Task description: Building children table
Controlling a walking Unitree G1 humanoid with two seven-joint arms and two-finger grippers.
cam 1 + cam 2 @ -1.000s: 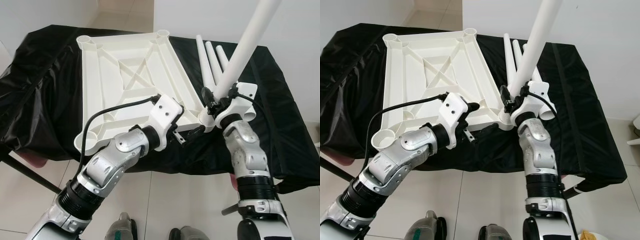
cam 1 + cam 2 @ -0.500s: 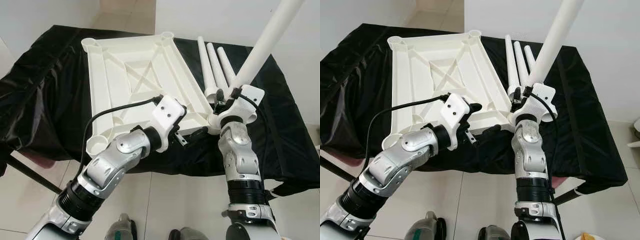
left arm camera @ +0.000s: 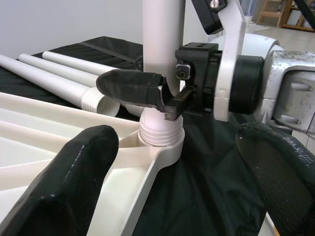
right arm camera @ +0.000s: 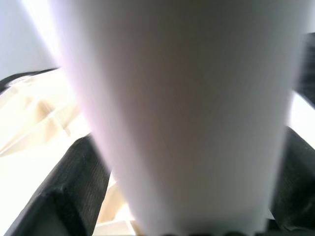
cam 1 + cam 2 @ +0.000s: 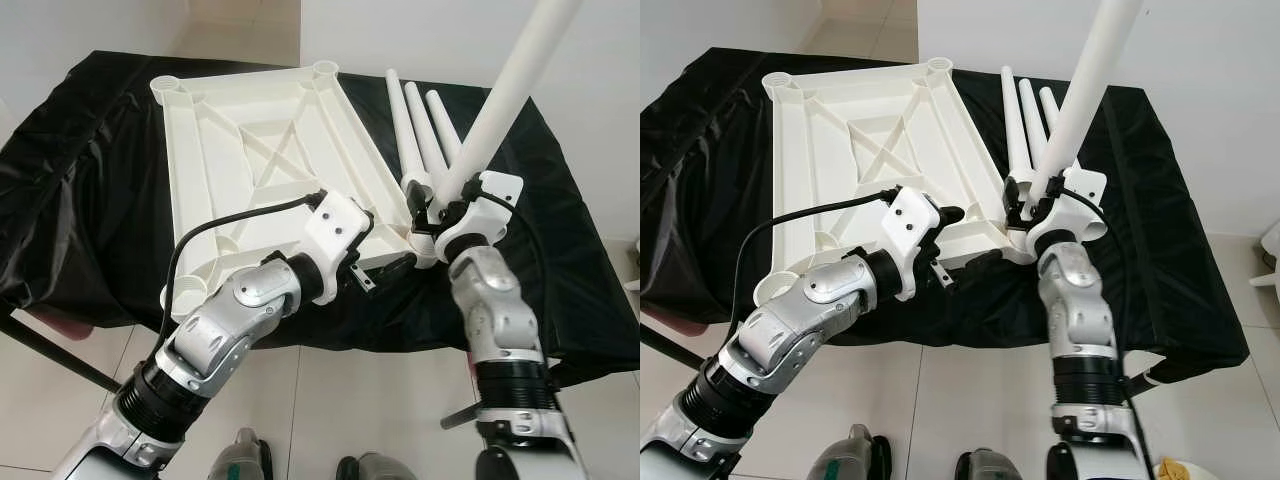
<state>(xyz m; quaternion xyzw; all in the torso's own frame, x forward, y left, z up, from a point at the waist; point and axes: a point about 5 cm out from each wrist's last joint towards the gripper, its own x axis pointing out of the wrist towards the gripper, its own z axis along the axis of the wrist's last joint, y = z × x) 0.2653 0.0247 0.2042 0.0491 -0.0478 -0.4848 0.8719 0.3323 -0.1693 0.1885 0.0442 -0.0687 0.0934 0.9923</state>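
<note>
Since half a second ago, the leg has tilted slightly nearer upright, its threaded end seated in the corner socket of the upturned tabletop on the black-draped counter. Right claw pinches the leg just above the socket. Left wrist view shows the threads; the head views do not. Left claw is spread astride the near rim. Three spare legs lie beside the tabletop. No writing legible.
</note>
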